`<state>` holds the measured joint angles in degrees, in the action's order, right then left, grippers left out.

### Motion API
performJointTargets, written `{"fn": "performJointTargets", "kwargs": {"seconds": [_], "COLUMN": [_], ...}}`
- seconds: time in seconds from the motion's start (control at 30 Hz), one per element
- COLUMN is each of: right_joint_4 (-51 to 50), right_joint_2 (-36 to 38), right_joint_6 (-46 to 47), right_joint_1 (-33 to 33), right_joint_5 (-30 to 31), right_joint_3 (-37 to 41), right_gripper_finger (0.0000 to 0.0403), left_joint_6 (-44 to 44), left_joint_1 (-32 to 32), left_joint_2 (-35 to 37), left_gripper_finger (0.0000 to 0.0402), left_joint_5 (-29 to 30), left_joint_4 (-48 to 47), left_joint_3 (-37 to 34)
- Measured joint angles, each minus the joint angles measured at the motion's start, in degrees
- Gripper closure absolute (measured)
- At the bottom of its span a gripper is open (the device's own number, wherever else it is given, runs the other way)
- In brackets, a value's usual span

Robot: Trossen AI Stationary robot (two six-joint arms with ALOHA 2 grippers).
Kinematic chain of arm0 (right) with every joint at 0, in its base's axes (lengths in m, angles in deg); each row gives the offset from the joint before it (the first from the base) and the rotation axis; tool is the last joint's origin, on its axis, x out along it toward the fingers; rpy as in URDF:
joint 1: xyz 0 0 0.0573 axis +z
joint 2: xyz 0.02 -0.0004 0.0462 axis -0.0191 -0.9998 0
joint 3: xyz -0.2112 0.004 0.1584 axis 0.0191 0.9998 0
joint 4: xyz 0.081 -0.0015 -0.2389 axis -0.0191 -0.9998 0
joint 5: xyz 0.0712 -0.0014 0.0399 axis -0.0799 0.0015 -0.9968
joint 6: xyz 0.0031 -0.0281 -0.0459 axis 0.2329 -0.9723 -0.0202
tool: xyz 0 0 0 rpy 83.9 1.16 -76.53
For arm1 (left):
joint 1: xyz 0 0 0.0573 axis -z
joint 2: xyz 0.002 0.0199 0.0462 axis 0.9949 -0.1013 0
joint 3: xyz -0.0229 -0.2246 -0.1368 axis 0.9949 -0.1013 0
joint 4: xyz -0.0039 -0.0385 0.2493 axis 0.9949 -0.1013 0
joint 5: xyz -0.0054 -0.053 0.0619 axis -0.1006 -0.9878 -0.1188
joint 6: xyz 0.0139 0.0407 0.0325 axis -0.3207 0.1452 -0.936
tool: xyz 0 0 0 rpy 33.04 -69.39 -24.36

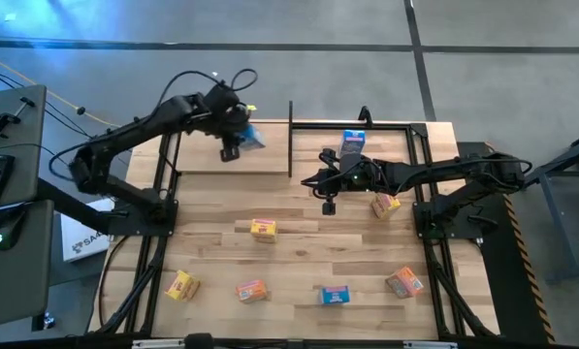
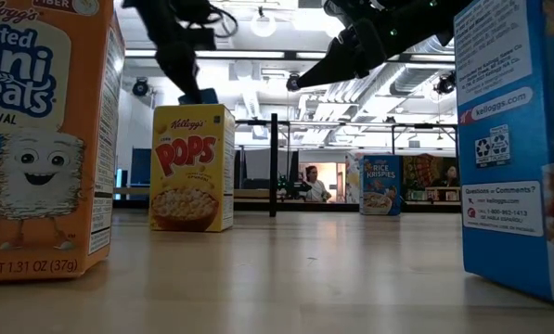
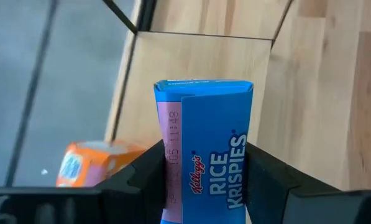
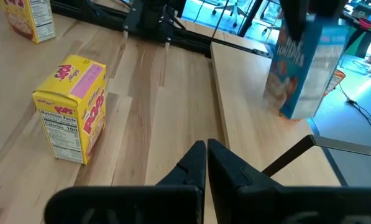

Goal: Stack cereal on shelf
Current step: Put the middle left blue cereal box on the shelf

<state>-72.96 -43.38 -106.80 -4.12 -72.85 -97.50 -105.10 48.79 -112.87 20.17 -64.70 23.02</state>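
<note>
The left tool (image 1: pixel 233 136) squeezes a blue box (image 3: pixel 204 149) of Rice Krispies and holds it up over the shelf (image 1: pixel 233 160), near the shelf's far edge. An orange box (image 3: pixel 89 163) sits on the shelf at its far edge, below the blue box. The right tool (image 4: pixel 206 163) has its fingers pressed together and holds nothing; it hangs over the worktop (image 1: pixel 299 262) beside the shelf. A yellow box (image 4: pixel 70 117) stands on the worktop, in front of the shelf.
</note>
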Motion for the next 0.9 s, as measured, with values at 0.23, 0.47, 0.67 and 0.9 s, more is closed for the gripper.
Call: {"fn": "performJointTargets", "kwargs": {"seconds": [0.23, 0.47, 0.67, 0.9], "right_joint_4": [0.03, 0.05, 0.06, 0.07], "right_joint_2": [0.0, 0.0, 0.0, 0.0], "right_joint_6": [0.56, 0.6, 0.53, 0.49], "right_joint_1": [0.01, 0.01, 0.0, 0.02], "right_joint_5": [0.01, 0.01, -0.1, -1.78], "right_joint_3": [0.0, 0.0, 0.0, 0.0], "right_gripper_finger": [0.0403, 0.0403, 0.0403, 0.0403], "left_joint_6": [-0.43, -4.5, -4.85, -5.33], "left_joint_1": [-0.26, -0.83, -1.84, -2.14], "left_joint_2": [-11.74, -19.05, -21.52, -21.66], "left_gripper_finger": [0.024, 0.0215, 0.0193, 0.0175], "left_joint_5": [0.76, 5.01, 5.19, 6.37], "left_joint_4": [-1.3, -1.28, -1.12, -0.48], "left_joint_3": [8.24, 13.69, 14.73, 14.74]}}
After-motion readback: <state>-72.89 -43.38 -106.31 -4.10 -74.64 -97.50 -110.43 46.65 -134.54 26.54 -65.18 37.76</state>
